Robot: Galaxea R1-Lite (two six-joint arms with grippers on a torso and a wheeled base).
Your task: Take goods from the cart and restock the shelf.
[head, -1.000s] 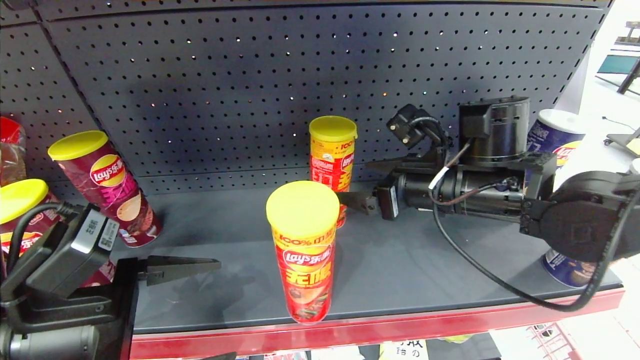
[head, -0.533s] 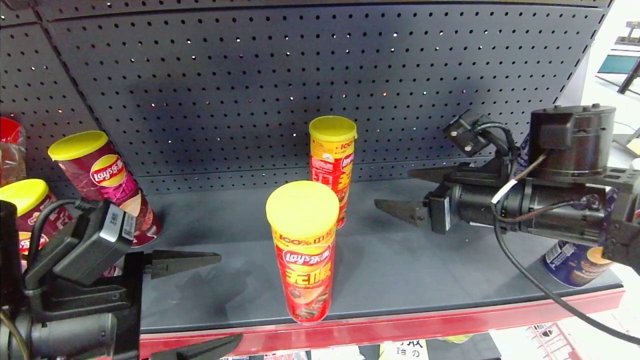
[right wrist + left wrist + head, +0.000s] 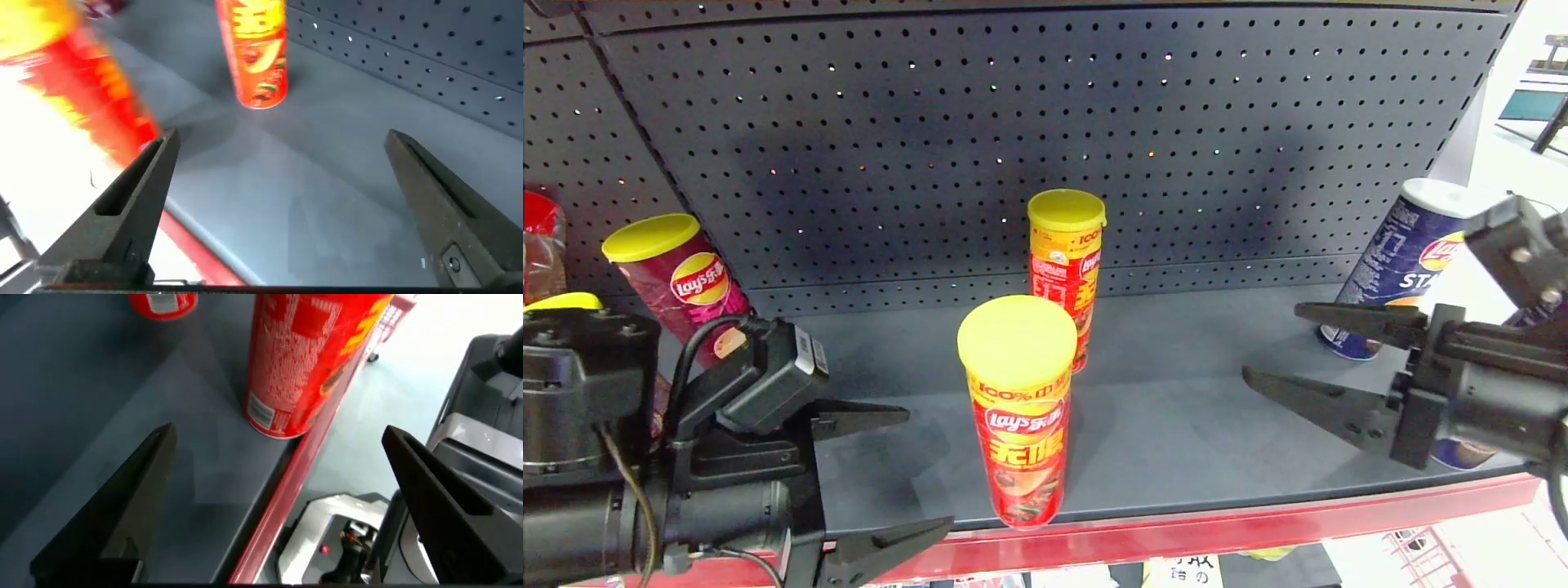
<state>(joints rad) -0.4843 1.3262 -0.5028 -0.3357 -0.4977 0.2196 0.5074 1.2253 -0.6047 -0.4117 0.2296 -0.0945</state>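
The right gripper (image 3: 1272, 341) has drawn back from the rear red can (image 3: 1066, 261) toward the shelf's (image 3: 1176, 425) right end, and the left gripper (image 3: 929, 468) has come forward along the red front edge. Both grippers have their fingers spread wide and hold nothing. The front red can (image 3: 1017, 416) stands upright near the shelf edge, just ahead of the left gripper's fingertips and apart from them. The rear red can stands upright by the pegboard (image 3: 931, 147), well ahead of the right gripper. A blue can (image 3: 1401, 261) stands just behind the right gripper's far finger.
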